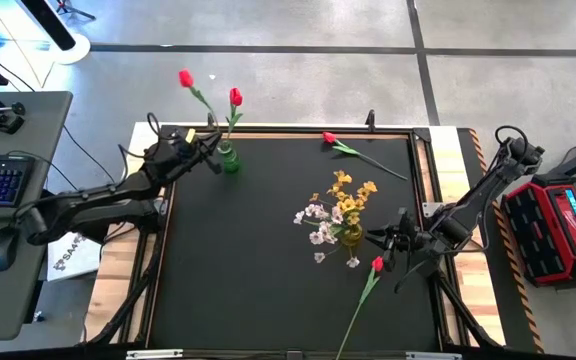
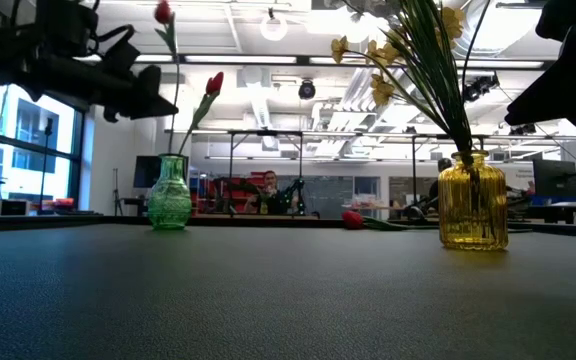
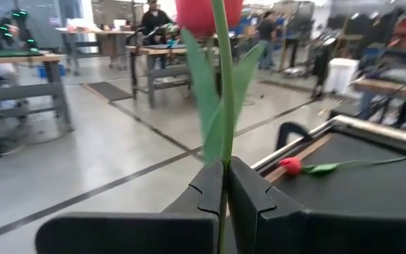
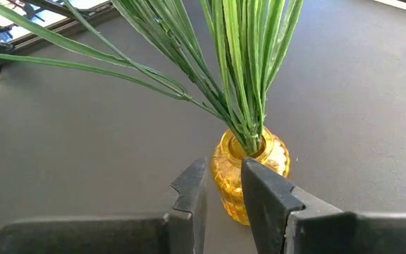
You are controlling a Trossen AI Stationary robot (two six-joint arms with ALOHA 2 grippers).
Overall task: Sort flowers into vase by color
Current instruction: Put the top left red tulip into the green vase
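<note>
The middle and near-left of the counter (image 1: 238, 270) lie bare, so a gripper could cross there freely. At the far-left edge the green vase (image 1: 228, 158) stands with two red tulips leaning out over it, and the left gripper (image 1: 211, 147) sits just beside it, pinched on a tulip stem (image 3: 223, 106), crowding that corner. Toward the right, the yellow vase (image 1: 352, 236) carries wide yellow and white-pink sprays (image 1: 334, 212) that spread above the counter; the right gripper (image 1: 386, 240) hovers just beside the vase. A loose red tulip (image 1: 360, 152) lies along the far edge, and another (image 1: 366, 288) runs off the near edge by the right arm.
</note>
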